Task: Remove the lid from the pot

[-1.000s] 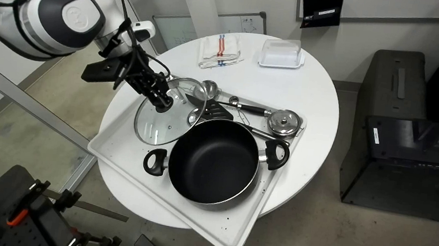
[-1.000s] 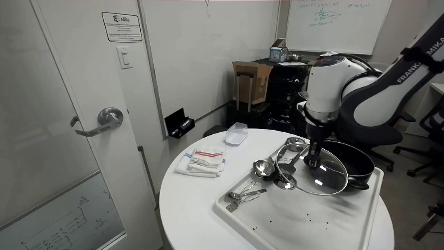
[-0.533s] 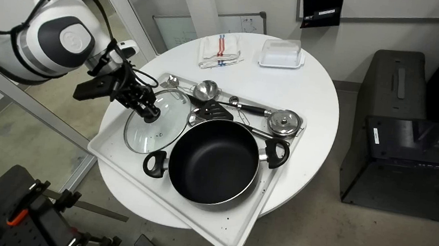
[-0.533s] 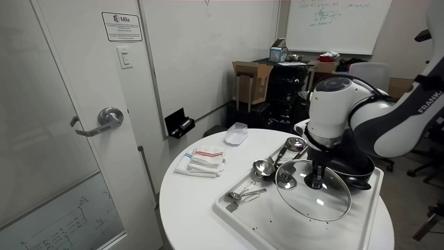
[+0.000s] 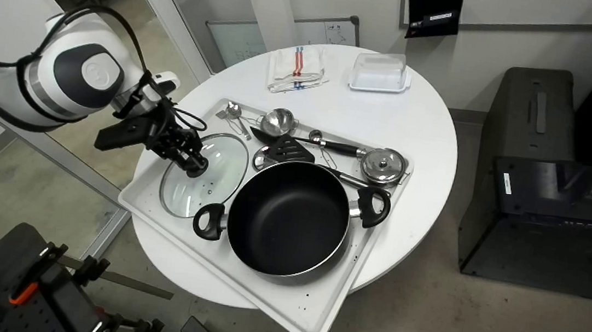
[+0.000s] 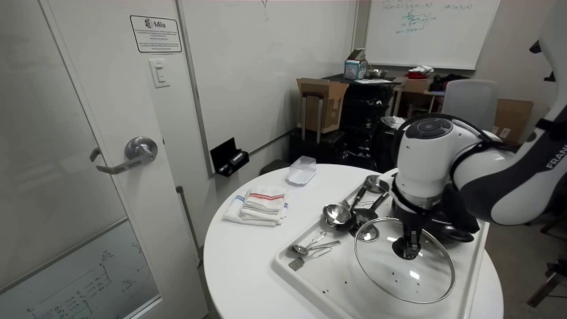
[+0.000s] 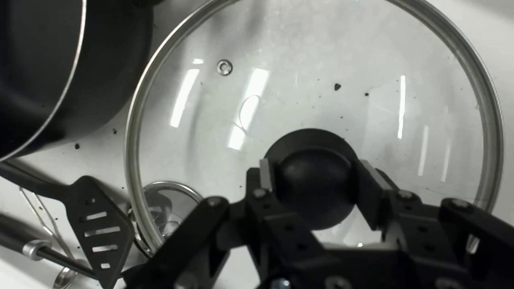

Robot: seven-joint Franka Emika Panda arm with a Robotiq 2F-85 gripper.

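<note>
Gripper (image 7: 317, 176) with dark knob (image 7: 315, 200) clamped between its pads, holding glass lid (image 7: 305, 108) beside, not on, uncovered pot (image 5: 290, 220); whether touching tray (image 5: 308, 316), impossible to tell; best to lower it level and slowly, passing clear of pot handle (image 5: 216, 222) and round metal utensil (image 5: 260, 157), then release only once flat

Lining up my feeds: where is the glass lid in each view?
In an exterior view: lid left of centre, about mid-height.
In an exterior view: lid low, right of centre.
Wrist view: lid across the centre and right, cut off at the top.
Landmark in all three: the black slotted spatula, near the lid.
</note>
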